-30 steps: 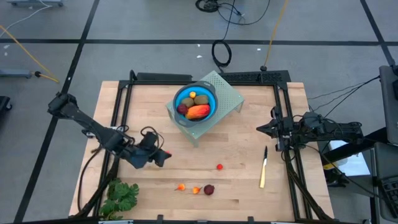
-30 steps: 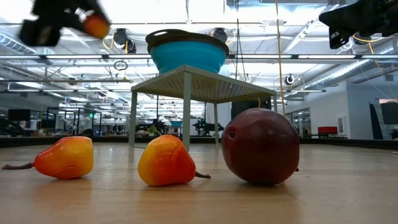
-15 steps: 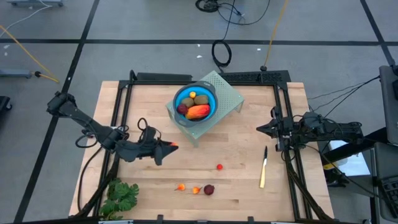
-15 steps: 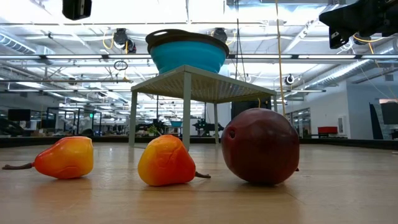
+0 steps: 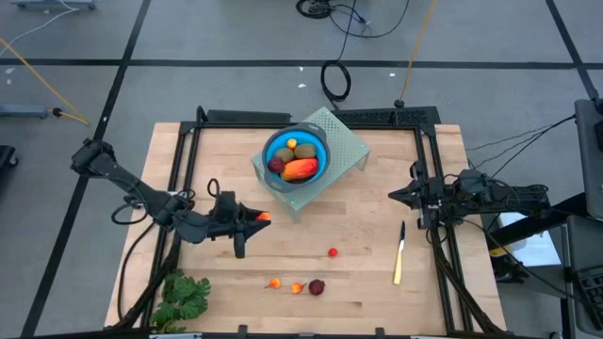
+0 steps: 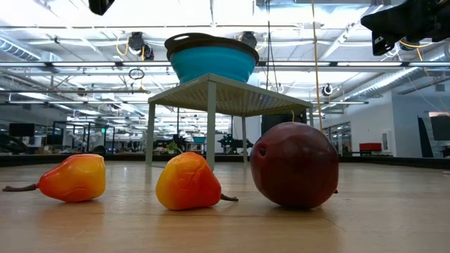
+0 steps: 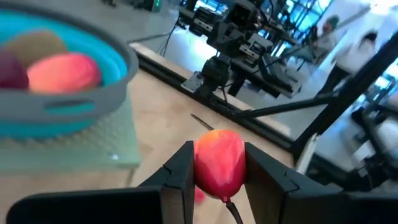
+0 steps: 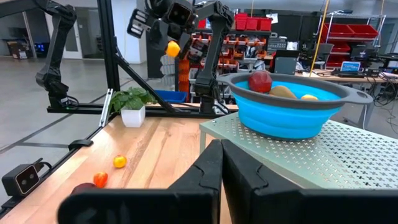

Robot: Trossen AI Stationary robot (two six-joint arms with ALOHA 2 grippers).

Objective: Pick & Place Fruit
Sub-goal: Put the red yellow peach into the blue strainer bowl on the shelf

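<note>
Here, left end effector [image 7: 217,171] clamped on small orange-red fruit [image 7: 219,160], aloft near blue bowl [image 7: 93,93]; right end effector [image 8: 221,165] together.

Blue bowl [image 8: 297,112] (fruit [image 8: 260,81] inside) on stand [image 8: 323,158].

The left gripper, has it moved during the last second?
Yes. In the high view the left gripper, holding a small orange-red fruit, went toward the blue bowl.

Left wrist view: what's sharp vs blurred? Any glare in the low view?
Left wrist view: the held fruit between the left gripper fingers is fairly sharp; the bowl and the room behind are soft. Low view: bright ceiling lights wash out the top; the dark red ball and the two orange fruits on the table look oversized, being close to the lens.
</note>
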